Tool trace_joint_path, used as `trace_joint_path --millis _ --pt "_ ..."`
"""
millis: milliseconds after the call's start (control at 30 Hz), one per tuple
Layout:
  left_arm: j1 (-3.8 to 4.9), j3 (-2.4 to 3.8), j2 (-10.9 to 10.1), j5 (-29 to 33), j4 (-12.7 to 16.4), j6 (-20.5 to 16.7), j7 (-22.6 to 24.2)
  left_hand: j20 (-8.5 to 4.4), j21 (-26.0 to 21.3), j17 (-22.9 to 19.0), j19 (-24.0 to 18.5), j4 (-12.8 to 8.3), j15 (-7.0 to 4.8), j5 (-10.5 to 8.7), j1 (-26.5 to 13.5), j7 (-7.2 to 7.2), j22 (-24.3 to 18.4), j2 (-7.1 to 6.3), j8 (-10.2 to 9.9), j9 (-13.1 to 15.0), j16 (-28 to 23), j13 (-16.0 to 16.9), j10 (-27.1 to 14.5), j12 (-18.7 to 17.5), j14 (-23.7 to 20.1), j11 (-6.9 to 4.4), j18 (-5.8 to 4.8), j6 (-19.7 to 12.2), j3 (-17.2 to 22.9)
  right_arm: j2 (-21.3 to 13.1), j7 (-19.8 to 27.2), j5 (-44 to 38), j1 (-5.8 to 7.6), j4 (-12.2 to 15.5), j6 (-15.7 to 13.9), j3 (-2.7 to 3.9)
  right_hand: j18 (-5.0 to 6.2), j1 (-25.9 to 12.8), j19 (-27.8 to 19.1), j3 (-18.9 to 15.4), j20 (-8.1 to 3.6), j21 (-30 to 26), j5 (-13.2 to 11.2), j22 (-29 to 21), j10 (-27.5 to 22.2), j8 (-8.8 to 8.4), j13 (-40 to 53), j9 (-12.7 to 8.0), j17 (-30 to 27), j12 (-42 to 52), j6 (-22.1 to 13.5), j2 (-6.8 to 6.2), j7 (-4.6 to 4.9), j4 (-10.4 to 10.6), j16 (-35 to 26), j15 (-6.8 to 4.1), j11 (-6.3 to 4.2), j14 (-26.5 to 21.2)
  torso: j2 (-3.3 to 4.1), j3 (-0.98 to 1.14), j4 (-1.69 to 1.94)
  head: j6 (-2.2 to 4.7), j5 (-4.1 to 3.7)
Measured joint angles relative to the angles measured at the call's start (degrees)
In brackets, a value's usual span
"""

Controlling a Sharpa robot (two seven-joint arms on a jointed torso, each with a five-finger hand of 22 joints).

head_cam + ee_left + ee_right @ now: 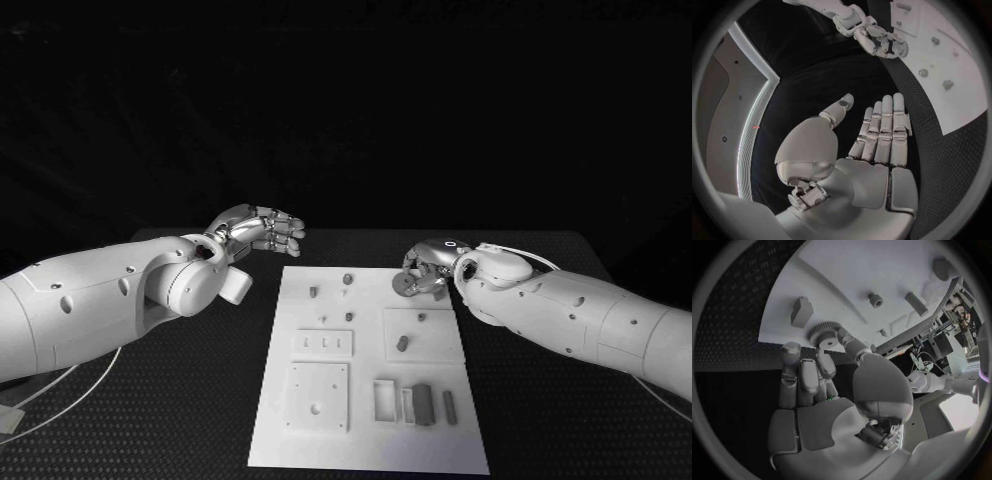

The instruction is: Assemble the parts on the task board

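The white task board [368, 440] lies lengthwise in the middle of the table. My right hand [428, 264] is down at its far right corner, with thumb and fingertips still part open around a small toothed gear [824, 333] on the board [879, 265]. The gear also appears as a round piece [414, 286] under that hand. My left hand [261, 231] is off the board's far left corner, above the black table. Its fingers [882, 130] are stretched out with the thumb apart, and it holds nothing. Small grey parts [348, 279] stand on the board's far half.
Near the board's front edge lie a frame-shaped piece [387, 398] and two upright blocks [423, 403]. Two square plates [317, 397] sit on its left side. A grey block [801, 311] and a peg [875, 300] stand close to the gear. A cable [58, 400] loops at the table's left.
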Motion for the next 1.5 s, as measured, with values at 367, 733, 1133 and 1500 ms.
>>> trace_joint_path --millis 367,733,1133,1500 --pt "0.01 0.0 -0.01 -0.03 0.0 0.05 -0.01 0.0 0.0 0.06 0.0 0.0 0.0 0.0 0.0 0.0 0.05 0.0 0.0 0.0 0.0 -0.01 0.0 -0.34 0.0 0.0 -0.02 0.0 0.0 0.44 0.41 -0.26 -0.2 -0.93 -0.45 0.11 0.0 1.82 -0.34 1.63 -0.3 0.31 -0.02 0.0 0.0 0.1 -0.44 0.0 0.22 0.89 0.9 2.55 -0.05 -0.45 0.0 0.0 0.0 0.0 -0.03 -0.01 0.02 -0.17 -0.23" --pt "0.01 0.0 -0.23 -0.05 0.41 0.05 -0.04 0.0 0.0 0.13 0.0 0.0 0.0 0.0 0.0 0.0 0.04 0.0 -0.23 -0.06 0.0 -0.01 0.0 -0.34 0.0 0.0 -0.04 0.0 0.0 1.01 0.36 -0.96 -0.69 -1.29 -1.82 0.32 0.0 2.37 -0.35 2.94 -0.29 0.88 -0.18 0.0 0.21 0.82 -0.85 0.06 0.43 1.55 1.55 2.55 -0.67 -0.23 0.2 0.12 0.21 0.09 0.02 0.0 0.05 -0.46 -0.09" --pt "0.01 0.0 -0.56 -0.08 0.76 0.05 -0.1 0.0 0.0 0.18 0.0 0.0 0.0 0.0 0.0 0.0 0.09 0.0 -0.23 -0.06 0.0 -0.01 0.0 -0.34 0.0 0.0 -0.06 0.0 0.0 1.16 0.17 -3.03 -1.08 -1.16 -3.18 0.25 0.0 2.23 -0.36 3.17 -0.28 0.88 -0.18 0.0 0.21 0.7 -1.15 0.14 0.57 1.55 1.55 1.57 -0.67 -0.3 0.2 0.26 0.21 0.14 -0.01 0.0 -0.07 -0.89 0.1" --pt "0.02 0.0 -0.87 -0.15 1.07 0.04 -0.13 0.0 0.0 0.18 0.0 0.0 0.0 0.0 0.0 0.0 0.08 0.0 -0.23 -0.05 -0.22 -0.02 0.0 -0.34 0.0 0.0 -0.15 0.0 0.0 1.43 -0.57 -4.93 -1.06 -1.07 -3.83 -0.08 0.0 0.61 -0.34 4.13 -0.26 1.1 -0.19 0.0 0.21 0.77 -1.55 0.13 0.98 2.31 2.57 2.36 -1.69 0.67 0.45 0.27 0.2 0.41 -0.05 0.0 -0.04 -0.79 -0.07"
